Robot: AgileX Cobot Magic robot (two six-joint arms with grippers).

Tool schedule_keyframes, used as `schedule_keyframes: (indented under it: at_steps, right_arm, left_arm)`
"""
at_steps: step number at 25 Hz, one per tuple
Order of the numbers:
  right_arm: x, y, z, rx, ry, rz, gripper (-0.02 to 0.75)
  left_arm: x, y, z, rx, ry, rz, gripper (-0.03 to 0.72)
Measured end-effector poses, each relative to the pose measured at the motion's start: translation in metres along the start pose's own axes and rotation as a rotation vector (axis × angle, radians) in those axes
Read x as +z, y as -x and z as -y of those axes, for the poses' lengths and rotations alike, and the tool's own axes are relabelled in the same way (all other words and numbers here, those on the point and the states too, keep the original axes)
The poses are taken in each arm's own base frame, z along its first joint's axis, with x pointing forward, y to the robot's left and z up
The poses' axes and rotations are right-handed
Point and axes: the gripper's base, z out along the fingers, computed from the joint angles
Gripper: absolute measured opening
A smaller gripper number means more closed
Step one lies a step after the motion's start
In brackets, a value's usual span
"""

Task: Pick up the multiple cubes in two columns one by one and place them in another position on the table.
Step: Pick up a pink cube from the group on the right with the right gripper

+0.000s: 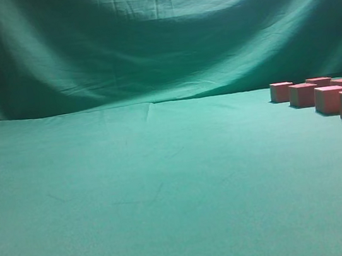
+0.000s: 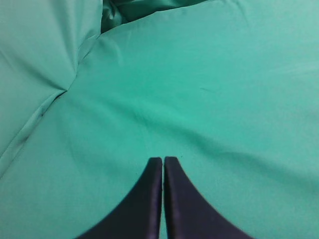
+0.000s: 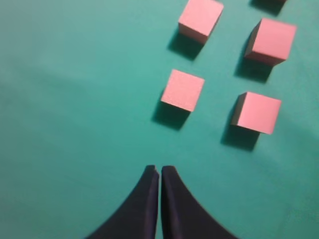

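Several reddish-pink cubes (image 1: 327,98) stand in two columns at the far right of the table (image 1: 153,181) in the exterior view. The right wrist view looks down on the same cubes: the nearest one (image 3: 182,90) lies ahead of my right gripper (image 3: 160,171), and a second one (image 3: 257,112) sits to its right. My right gripper hangs above bare cloth short of the cubes, shut and holding nothing. My left gripper (image 2: 163,160) is shut too, over bare green cloth with no cube in its view. Neither arm shows in the exterior view.
A draped green backdrop (image 1: 158,34) rises behind the table. In the left wrist view the cloth folds into deep creases (image 2: 65,89) at the upper left. Left of the cubes the green cloth stretches wide.
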Motion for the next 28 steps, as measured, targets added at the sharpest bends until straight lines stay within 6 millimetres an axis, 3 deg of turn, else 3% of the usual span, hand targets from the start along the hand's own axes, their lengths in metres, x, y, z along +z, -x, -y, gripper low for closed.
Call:
schedule_keyframes:
  at_steps: [7,8,9,15,17,28]
  right_arm:
    - [0.045,0.019,0.009,0.082,-0.149,-0.070,0.000]
    - [0.049,0.021,0.009,0.085,-0.147,-0.065,0.047]
    - [0.052,0.023,0.008,0.082,-0.144,-0.055,0.047]
    - [0.059,0.034,0.006,0.085,-0.118,0.032,0.446]
    - [0.062,0.037,0.005,0.085,-0.113,0.048,0.532]
    - [0.101,0.042,0.007,0.087,-0.115,-0.027,0.529]
  left_arm:
    - [0.000,0.000,0.000,0.000,0.000,0.000,0.000]
    - [0.000,0.000,0.000,0.000,0.000,0.000,0.000]
    - [0.000,0.000,0.000,0.000,0.000,0.000,0.000]
    - [0.000,0.000,0.000,0.000,0.000,0.000,0.000]
    - [0.000,0.000,0.000,0.000,0.000,0.000,0.000]
    - [0.000,0.000,0.000,0.000,0.000,0.000,0.000]
